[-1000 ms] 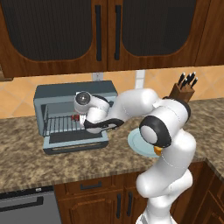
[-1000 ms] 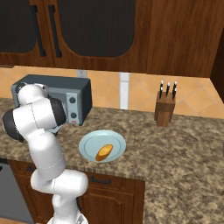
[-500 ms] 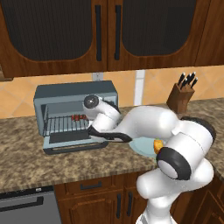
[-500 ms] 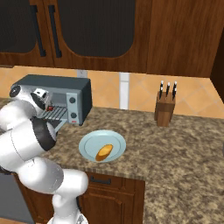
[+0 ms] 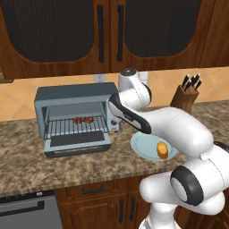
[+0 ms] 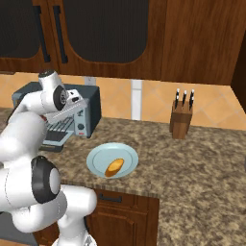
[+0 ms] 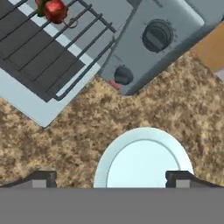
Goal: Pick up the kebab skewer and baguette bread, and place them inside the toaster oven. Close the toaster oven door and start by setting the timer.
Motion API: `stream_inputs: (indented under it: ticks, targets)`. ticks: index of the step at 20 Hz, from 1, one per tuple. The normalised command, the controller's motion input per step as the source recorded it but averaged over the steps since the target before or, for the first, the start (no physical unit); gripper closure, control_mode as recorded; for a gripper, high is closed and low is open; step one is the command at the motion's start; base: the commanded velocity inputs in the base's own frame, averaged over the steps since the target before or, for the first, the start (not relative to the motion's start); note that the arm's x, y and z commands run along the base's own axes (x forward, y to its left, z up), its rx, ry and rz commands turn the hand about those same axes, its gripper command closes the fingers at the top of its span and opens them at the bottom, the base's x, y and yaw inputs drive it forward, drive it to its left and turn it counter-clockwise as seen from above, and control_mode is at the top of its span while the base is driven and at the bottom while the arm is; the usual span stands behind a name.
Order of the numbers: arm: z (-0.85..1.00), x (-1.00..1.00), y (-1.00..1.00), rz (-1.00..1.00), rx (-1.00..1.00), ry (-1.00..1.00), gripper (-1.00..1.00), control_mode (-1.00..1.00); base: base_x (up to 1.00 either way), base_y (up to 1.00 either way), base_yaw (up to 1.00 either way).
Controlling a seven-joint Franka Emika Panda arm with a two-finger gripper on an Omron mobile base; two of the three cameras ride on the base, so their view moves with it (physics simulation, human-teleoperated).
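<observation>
The grey-blue toaster oven [image 5: 71,96] stands on the counter with its door [image 5: 78,141] dropped open. The kebab skewer [image 5: 82,120] lies on the wire rack inside, and its red chunk [image 7: 53,8] shows at the top of the hand view. The golden-orange baguette bread [image 5: 162,150] rests on the pale blue plate [image 5: 145,147], right of the oven. My gripper [image 7: 111,178] is open and holds nothing. It hangs by the plate's [image 7: 144,162] oven-side rim, just off the oven's right panel with its two knobs [image 7: 157,35].
A wooden knife block [image 5: 185,94] stands at the back right of the granite counter [image 5: 27,152]. Dark wall cabinets [image 5: 107,31] hang above the oven. My own white arm crosses over the plate in the left base view.
My gripper has let go of the skewer on the rack, backed out of the oven and swung right toward the plate. The skewer stays on the rack.
</observation>
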Motion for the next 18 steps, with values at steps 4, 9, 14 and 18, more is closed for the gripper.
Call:
stream_inputs:
  ticks: [4, 9, 14, 18]
  targets:
    - [-0.06, 0.00, -0.99, -0.73, 0.06, 0.16, -1.00, -1.00, 0.00, 0.00, 0.00]
    - [-0.10, 0.00, -1.00, -0.73, 0.11, 0.16, -1.00, -1.00, 0.00, 0.00, 0.00]
    - [-0.26, -0.24, -0.81, -0.47, 0.17, 0.11, -1.00, -1.00, 0.00, 0.00, 0.00]
    - [-0.36, -0.17, -0.23, 0.00, 0.04, -0.02, -1.00, -1.00, 0.00, 0.00, 0.00]
